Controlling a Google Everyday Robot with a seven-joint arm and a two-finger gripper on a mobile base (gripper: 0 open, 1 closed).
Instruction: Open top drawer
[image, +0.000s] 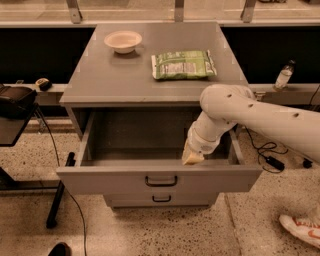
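Note:
The top drawer of the grey cabinet is pulled out. Its wide flat front carries a small black pull handle at centre, and its deep grey interior holds nothing that I can see. My white arm reaches in from the right. My gripper hangs pointing down at the drawer's front right, at the front panel and right of the handle. It is closed on the panel's top edge.
On the cabinet top sit a white bowl at the back left and a green snack bag at the right. A smaller drawer lies below. A black stand is at the left, a shoe at the lower right.

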